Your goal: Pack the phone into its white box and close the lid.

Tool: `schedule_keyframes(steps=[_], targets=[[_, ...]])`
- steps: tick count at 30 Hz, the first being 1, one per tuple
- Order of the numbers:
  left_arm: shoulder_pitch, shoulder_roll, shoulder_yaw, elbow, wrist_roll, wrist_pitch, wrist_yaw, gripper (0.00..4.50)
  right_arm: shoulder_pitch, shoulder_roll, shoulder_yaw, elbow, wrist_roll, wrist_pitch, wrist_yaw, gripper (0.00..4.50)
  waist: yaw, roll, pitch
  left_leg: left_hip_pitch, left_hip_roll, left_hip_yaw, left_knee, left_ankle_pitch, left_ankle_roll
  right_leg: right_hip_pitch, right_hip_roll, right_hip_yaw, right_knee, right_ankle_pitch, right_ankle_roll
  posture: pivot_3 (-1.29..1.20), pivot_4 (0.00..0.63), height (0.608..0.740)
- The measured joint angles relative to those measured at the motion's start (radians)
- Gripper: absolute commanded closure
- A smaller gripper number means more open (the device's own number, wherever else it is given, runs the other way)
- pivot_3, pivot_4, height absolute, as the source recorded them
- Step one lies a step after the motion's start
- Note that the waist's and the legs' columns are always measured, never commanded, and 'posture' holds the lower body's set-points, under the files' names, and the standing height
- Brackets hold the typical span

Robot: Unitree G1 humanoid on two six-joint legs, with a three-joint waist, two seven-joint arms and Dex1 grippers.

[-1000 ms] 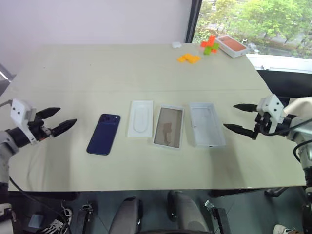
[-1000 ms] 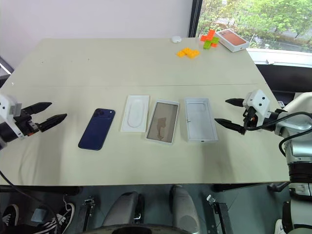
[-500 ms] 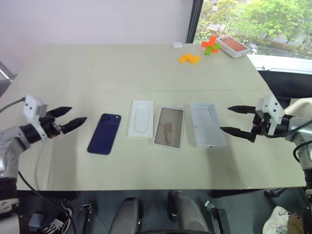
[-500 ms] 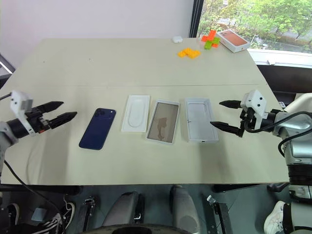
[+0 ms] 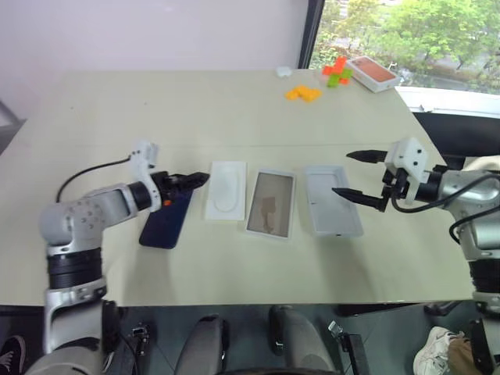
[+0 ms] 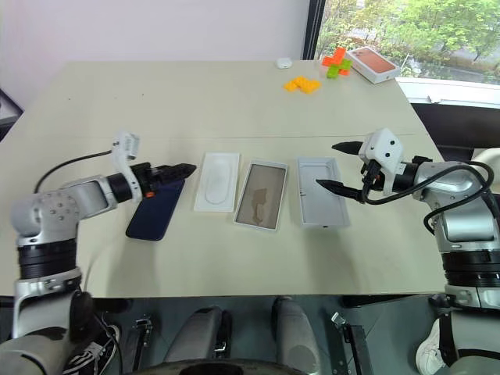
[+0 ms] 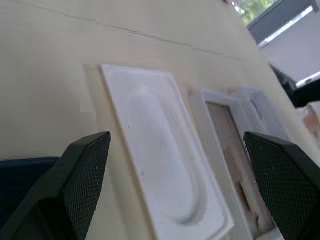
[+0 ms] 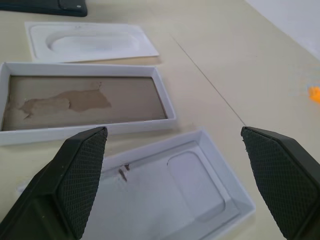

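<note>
My left gripper [image 5: 187, 181] has swung in from the table's left edge and now hangs over the top end of the slim dark navy-blue glossy phone [image 5: 166, 223], fingers spread, nothing held. The phone lies flat, leftmost in the row. Next right: a flat white insert with oval recess [image 5: 226, 190], then the shallow white cardboard tray box with shiny greyish-brown bottom [image 5: 271, 205], then the deeper white cardboard lid [image 5: 332, 210], lying inside-up. My right gripper [image 5: 361, 177] has edged in toward the lid's right side, fingers wide apart, empty. Far back are orange and green toy blocks [image 5: 303, 93] and a white box with an orange-red top [image 5: 370, 73].

Risks as I judge them: the glossy phone lies flat, so my fingers may skid it into the insert or fail to get under it.

No readable brand or writing anywhere.
</note>
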State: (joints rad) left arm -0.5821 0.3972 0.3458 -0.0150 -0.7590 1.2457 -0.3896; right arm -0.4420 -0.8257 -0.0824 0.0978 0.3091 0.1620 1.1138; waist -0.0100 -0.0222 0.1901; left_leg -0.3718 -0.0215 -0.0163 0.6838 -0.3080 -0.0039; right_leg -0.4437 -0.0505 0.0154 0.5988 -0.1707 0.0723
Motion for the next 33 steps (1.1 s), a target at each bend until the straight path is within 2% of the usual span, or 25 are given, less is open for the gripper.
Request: schedule_keyframes(steps=[9,18,26,29,33], targets=[[-0.014,-0.077,0.002,-0.004,0.007,0.085,0.145,0.01,0.006,0.002,-0.001,0.005,-0.009,-0.016,-0.006,0.0,-0.003,0.0,0.0,0.001,0.0,0.001,0.0,0.001,-0.001,0.0,0.001,0.001,0.0,0.0,0.0,0.0,0.15,0.74],[-0.052,-0.135,0.002,0.047,0.035,0.106,0.229,0.01,0.01,0.003,-0.001,0.006,-0.01,-0.021,-0.008,0.0,0.0,0.0,0.0,0.001,0.0,0.001,0.0,0.001,-0.001,0.001,0.001,0.001,-0.001,0.0,0.0,0.0,0.15,0.74],[-0.08,-0.189,0.029,0.086,0.043,0.097,0.265,0.01,0.048,-0.001,0.0,-0.077,0.031,0.04,0.055,0.0,0.0,0.0,0.0,0.001,-0.001,0.0,0.0,0.001,-0.001,0.001,0.0,0.001,-0.001,0.0,0.0,0.0,0.15,0.74],[-0.082,-0.218,0.044,0.093,0.043,0.098,0.277,0.8,0.049,-0.001,0.001,-0.099,0.031,0.048,0.06,0.0,0.001,0.0,0.0,0.001,-0.001,0.0,0.0,0.001,-0.001,0.001,0.0,0.001,-0.001,0.0,0.0,0.0,0.15,0.74],[-0.082,-0.249,0.066,0.115,0.043,0.112,0.3,2.79,0.057,-0.002,0.001,-0.12,0.045,0.066,0.075,0.0,0.001,0.0,0.0,0.001,-0.001,0.0,0.0,0.001,-0.002,0.001,0.0,0.001,-0.001,0.0,0.0,0.0,0.15,0.74]])
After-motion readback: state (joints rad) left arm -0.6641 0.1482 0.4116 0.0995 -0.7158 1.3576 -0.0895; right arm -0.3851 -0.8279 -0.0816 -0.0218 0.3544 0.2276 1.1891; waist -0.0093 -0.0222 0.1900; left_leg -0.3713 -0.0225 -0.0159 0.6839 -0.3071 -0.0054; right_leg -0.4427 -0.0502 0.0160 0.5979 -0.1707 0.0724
